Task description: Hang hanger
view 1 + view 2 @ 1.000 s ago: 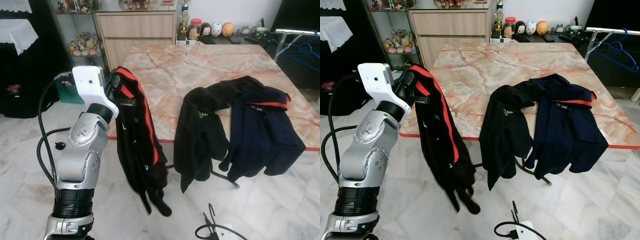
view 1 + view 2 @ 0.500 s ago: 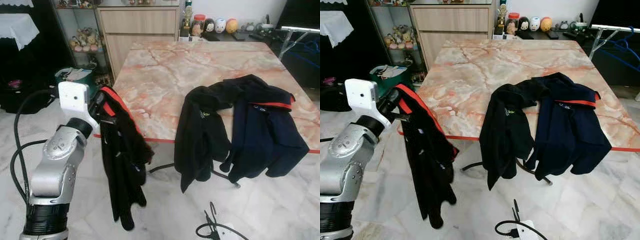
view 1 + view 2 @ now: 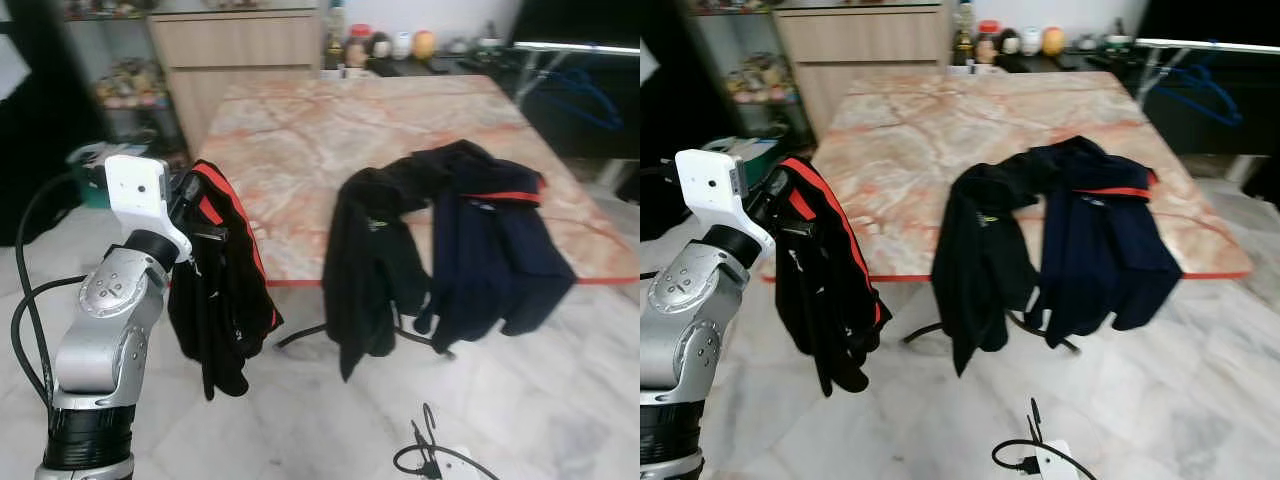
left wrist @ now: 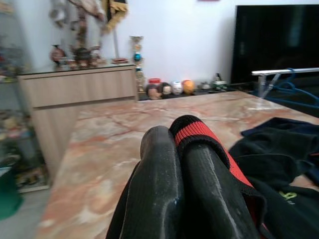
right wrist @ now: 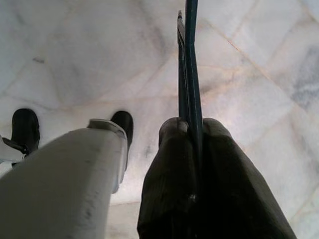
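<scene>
My left gripper (image 4: pixel 183 149) is raised at the left, off the table's near left corner, and is shut on a black garment with red trim (image 3: pixel 222 290). The garment hangs bunched from the fingers (image 3: pixel 190 195), clear of the floor. In the right wrist view my right gripper (image 5: pixel 192 130) points down at the floor, shut on a thin blue hanger (image 5: pixel 189 59) that sticks out past the fingertips.
A pink marble table (image 3: pixel 330 130) stands ahead. A black jacket (image 3: pixel 365 260) and a navy jacket (image 3: pixel 490 250) hang over its near edge. A metal rack with blue hangers (image 3: pixel 570 90) is at the back right. A wooden cabinet (image 3: pixel 240 40) stands behind. A cable (image 3: pixel 425 460) is plugged into the white camera mount on my right gripper.
The whole picture has shifted and blurred, so the camera has moved. The garment in my left gripper has swung and now hangs shorter and more bunched.
</scene>
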Robot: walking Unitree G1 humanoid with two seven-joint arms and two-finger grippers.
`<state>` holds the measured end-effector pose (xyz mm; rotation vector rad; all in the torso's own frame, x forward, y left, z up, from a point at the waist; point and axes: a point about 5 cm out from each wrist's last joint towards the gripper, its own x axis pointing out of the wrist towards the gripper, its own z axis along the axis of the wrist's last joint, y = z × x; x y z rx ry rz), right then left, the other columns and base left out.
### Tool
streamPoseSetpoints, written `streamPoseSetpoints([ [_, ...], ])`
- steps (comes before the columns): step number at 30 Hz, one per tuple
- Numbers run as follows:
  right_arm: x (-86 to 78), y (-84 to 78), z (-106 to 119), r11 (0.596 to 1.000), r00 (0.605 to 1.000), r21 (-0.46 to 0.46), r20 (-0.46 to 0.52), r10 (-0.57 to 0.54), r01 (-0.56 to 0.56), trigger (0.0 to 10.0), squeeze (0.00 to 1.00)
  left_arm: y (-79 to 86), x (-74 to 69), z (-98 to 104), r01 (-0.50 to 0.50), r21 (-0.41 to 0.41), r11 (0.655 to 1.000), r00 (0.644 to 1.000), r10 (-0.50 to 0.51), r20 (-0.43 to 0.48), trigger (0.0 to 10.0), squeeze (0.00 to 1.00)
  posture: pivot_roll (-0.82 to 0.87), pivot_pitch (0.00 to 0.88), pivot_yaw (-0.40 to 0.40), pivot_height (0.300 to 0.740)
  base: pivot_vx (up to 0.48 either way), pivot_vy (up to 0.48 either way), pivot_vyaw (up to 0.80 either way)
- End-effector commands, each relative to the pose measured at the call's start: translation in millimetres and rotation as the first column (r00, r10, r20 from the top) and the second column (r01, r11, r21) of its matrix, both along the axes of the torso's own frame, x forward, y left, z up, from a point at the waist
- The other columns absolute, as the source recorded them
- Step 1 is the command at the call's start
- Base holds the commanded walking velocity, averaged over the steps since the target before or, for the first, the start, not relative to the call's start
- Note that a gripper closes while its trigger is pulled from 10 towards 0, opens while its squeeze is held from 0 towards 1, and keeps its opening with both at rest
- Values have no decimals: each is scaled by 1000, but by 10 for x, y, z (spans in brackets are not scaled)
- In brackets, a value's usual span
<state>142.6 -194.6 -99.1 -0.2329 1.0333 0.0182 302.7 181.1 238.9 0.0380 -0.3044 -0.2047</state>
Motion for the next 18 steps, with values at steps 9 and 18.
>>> streamPoseSetpoints([
  [9,-16,6,-9,1000,1000,4,-16,16,-16,10000,0,23,-1,101,-42,39,998,998,40,44,10000,0,91,0,11,740,0,-269,-769],
  [18,-10,8,-5,1000,1000,10,-7,8,-8,10000,0,32,9,113,-40,19,999,998,39,44,10000,0,91,0,11,740,0,-46,-567],
])
